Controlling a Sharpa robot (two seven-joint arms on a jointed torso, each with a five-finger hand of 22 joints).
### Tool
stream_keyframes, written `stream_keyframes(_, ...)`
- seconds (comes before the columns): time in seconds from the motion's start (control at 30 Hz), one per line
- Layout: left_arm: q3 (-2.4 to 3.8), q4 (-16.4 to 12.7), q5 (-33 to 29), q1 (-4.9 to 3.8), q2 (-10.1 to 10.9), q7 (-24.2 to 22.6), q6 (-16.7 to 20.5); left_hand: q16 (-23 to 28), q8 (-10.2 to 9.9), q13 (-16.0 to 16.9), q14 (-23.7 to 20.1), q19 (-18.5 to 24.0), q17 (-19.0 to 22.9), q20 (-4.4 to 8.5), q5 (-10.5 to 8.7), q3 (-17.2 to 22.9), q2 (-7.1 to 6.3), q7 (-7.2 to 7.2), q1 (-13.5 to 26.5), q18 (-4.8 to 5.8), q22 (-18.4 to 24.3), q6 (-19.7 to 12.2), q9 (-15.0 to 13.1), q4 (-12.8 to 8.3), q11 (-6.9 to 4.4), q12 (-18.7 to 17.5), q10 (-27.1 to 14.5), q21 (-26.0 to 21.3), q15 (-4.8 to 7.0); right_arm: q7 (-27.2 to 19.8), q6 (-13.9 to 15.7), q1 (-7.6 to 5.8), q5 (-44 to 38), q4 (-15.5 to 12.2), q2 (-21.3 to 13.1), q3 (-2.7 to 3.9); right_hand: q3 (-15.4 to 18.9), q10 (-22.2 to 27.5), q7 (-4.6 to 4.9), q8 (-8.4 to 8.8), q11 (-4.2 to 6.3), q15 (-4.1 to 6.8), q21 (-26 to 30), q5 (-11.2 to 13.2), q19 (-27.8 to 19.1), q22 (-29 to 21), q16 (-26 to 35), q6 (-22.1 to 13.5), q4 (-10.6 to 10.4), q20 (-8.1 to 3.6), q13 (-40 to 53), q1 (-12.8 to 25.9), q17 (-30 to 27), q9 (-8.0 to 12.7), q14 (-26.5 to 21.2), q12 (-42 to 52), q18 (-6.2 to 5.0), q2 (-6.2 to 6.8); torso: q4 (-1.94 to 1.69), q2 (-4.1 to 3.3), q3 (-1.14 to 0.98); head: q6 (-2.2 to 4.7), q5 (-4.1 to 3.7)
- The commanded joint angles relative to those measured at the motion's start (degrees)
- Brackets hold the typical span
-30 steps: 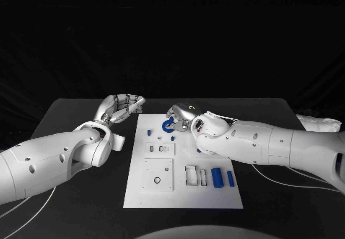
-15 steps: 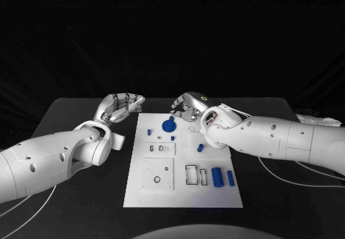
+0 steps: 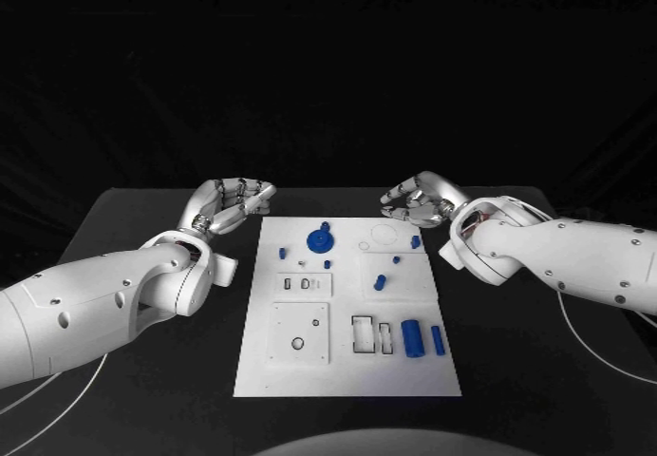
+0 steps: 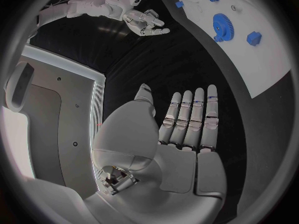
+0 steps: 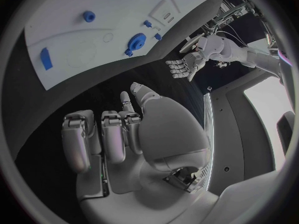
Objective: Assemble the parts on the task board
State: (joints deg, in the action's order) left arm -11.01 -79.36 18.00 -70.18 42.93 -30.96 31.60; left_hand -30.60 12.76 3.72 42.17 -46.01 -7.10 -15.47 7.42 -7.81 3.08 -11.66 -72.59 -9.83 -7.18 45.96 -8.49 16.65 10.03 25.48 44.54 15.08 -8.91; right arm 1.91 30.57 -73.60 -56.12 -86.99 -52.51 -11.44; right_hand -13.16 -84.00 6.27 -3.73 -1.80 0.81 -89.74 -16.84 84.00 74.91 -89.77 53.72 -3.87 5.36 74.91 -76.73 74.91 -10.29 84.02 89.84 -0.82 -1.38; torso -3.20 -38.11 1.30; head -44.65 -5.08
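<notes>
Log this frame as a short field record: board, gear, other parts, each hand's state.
board: white task board in the middle of the black table
gear: blue gear lies on the board's far left area, touched by neither hand
other parts: two blue cylinders at the near right; small blue pegs mid-board
left hand: off the board's far left corner, fingers apart, holds nothing
right hand: beyond the far right corner, fingers curled, nothing in it
</notes>
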Motion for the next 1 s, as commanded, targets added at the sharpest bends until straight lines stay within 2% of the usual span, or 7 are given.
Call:
stream_keyframes(0.03, 0.02, 0.1, 0.3, -0.03, -0.2, -0.5, -0.6, 0.3, 0.2, 0.0, -0.4, 0.0, -0.1, -0.17, 0.32, -0.3, 0.17, -0.71, -0.3, -0.67, 0.1, -0.1, -0.1, 0.0, -0.01, -0.3, 0.6, -0.2, -0.06, -3.3, -2.8, 0.43, 3.2, -1.0, -2.0, -0.11, 0.1, -6.0, -0.35, -0.12, 0.41, 0.67, -0.3, 1.2, 6.0, 15.1, -0.2, 0.3, -0.1, -0.24, 15.1, 0.2, 15.1, 0.3, 6.0, 0.2, 0.82, 0.71, 0.22, 0.08, -0.14, 0.03, -0.59)
stream_keyframes(0.1, 0.01, 0.2, 0.3, -0.02, -0.2, -0.5, -0.6, 0.3, 0.3, 0.0, -0.4, 0.0, -0.1, -0.17, 0.34, -0.3, 0.22, -0.71, -0.3, -0.67, 0.1, -0.1, -0.1, 0.0, -0.01, -0.3, 0.6, -0.2, -0.06, -2.9, -2.4, 0.66, 2.2, -1.3, -3.3, -0.19, 0.3, -6.0, -0.47, -0.22, 0.55, 0.77, -0.3, 2.4, 6.0, 15.1, -0.2, 0.6, -0.3, -0.38, 15.1, 0.5, 15.1, 0.4, 6.0, 0.2, 0.82, 0.93, 0.27, 0.11, -0.19, 0.12, -1.18)
stream_keyframes(0.27, 0.0, 0.4, 0.3, 0.03, -0.3, -0.5, -0.7, 0.3, 0.3, 0.0, -0.4, 0.0, -0.1, -0.17, 0.34, -0.3, 0.22, -0.71, -0.3, -0.67, 0.1, -0.1, -0.1, 0.0, -0.01, -0.3, 0.6, -0.2, -0.06, -0.8, -1.3, 1.34, -2.6, -1.5, -5.4, -0.36, 0.9, -6.0, -0.54, -0.5, 0.64, 0.97, -0.3, 8.3, 6.0, 15.1, -0.2, 2.0, -0.8, -0.64, 15.1, 0.2, 15.1, 0.7, 6.0, 0.2, 0.82, 1.06, 0.17, 0.13, -0.12, 0.25, -2.25)
stream_keyframes(0.33, -0.01, 0.5, 0.3, 0.05, -0.3, -0.5, -0.7, 0.3, 0.3, 0.0, -0.4, 0.0, -0.1, -0.17, 0.34, -0.3, 0.22, -0.71, -0.3, -0.67, 0.1, -0.1, -0.1, 0.0, -0.01, -0.3, 0.6, -0.2, -0.06, 0.5, -1.1, 1.61, -5.1, -1.3, -5.8, -0.4, 1.3, -6.0, -0.64, -0.37, 0.68, 1.04, -0.3, 10.9, 6.0, 15.1, -0.2, 2.3, -1.1, -0.69, 15.1, -0.2, 15.1, 1.0, 6.0, 0.2, 0.82, 1.17, 0.25, 0.11, -0.11, 0.25, -2.44)
stream_keyframes(0.43, -0.01, 0.6, 0.3, 0.07, -0.4, -0.5, -0.7, 0.3, 0.3, 0.0, -0.4, 0.0, -0.1, -0.17, 0.34, -0.3, 0.22, -0.71, -0.3, -0.67, 0.1, -0.1, -0.1, 0.0, -0.01, -0.3, 0.6, -0.2, -0.06, 1.9, -1.6, 2.01, -7.1, -0.8, -6.0, -0.43, 1.7, -6.0, -0.87, -0.03, 0.82, 1.17, -0.3, 12.5, 6.0, 15.1, -0.2, 1.8, -1.2, -0.78, 15.1, -0.6, 15.1, 1.3, 6.0, 0.2, 0.82, 1.45, 0.25, 0.13, -0.07, 0.24, -2.53)
stream_keyframes(0.73, -0.02, 0.8, 0.3, 0.09, -0.4, -0.6, -0.8, 0.3, 0.3, 0.0, -0.4, 0.0, -0.1, -0.17, 0.43, -0.3, 0.34, -0.7, -0.5, -0.68, 0.1, -0.1, -0.1, 0.0, -0.02, -0.3, 0.6, -0.2, -0.06, 3.2, -2.9, 3.3, -11.0, 2.4, -4.6, -0.44, 2.6, -6.0, -2.34, 0.22, 1.83, 2.02, -0.3, 13.7, 6.0, 15.1, -0.2, -1.2, -1.3, -1.49, 15.1, -2.1, 15.1, 2.7, 6.0, 0.2, 0.82, 2.23, 0.12, 0.09, -0.08, 0.49, -2.86)
stream_keyframes(1.0, -0.02, 0.8, 0.3, 0.11, -0.2, -0.7, -0.8, 0.3, 0.3, 0.0, -0.4, -0.1, -0.2, -0.17, 0.53, -0.4, 0.43, -0.69, -0.6, -0.68, 0.1, -0.1, -0.1, 0.0, -0.03, -0.3, 0.6, -0.2, -0.05, 2.2, -4.5, 4.22, -10.1, 5.7, -2.9, -0.43, 3.4, -6.0, -2.99, 0.25, 2.45, 2.57, -0.3, 13.8, 6.0, 15.1, -0.2, -2.8, -1.6, -2.04, 15.1, -2.4, 15.1, 3.4, 6.0, 0.2, 0.82, 2.58, 0.14, 0.1, -0.1, 0.63, -3.09)
